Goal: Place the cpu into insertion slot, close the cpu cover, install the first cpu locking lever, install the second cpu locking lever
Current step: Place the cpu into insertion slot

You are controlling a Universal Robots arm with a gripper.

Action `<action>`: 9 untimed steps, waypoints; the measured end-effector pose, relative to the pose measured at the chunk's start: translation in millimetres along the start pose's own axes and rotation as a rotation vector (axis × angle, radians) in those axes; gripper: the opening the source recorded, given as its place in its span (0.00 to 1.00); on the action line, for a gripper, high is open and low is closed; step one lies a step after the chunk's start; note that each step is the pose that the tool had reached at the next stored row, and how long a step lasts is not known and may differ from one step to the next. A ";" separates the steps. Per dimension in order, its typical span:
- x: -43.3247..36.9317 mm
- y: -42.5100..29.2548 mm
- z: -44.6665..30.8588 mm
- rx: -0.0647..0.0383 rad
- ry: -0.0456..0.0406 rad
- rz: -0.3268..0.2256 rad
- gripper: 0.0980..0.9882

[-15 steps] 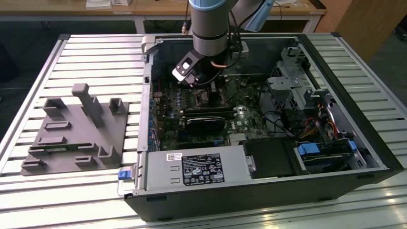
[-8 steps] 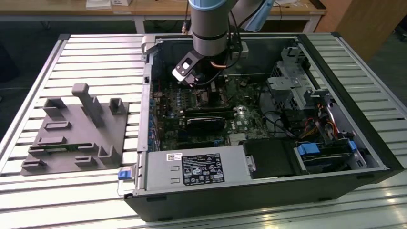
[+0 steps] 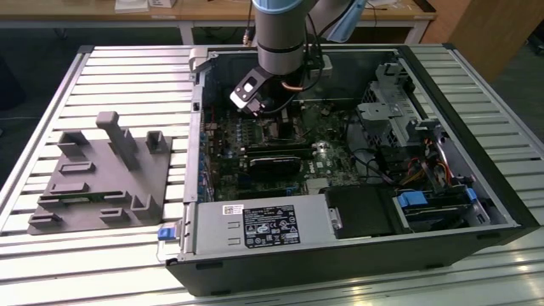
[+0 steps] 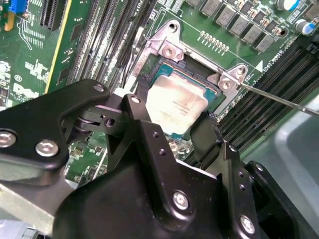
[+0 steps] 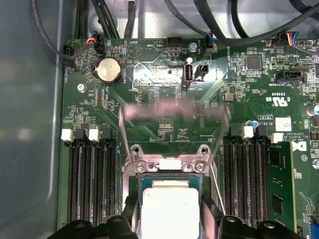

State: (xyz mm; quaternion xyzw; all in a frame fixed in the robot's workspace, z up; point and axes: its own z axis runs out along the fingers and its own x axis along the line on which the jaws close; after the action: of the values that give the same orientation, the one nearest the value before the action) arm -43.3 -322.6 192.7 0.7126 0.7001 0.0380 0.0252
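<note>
Arm reaches straight down into the open computer case, wrist over the motherboard. The gripper has its fingers open around two opposite edges of the cpu, which sits at the insertion slot; full seating can't be judged. The cpu cover stands raised. Labels: printed sticker on the power supply, white lettering across the board.

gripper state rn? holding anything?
Gripper: fingers open around the cpu, not holding it, at the insertion slot.
</note>
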 end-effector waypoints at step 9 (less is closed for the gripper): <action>0.4 1.8 -19.9 0.000 0.0002 0.000 0.58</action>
State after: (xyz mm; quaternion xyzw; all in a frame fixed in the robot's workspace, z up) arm -43.3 -322.5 212.7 0.7126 0.7001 0.0381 0.0252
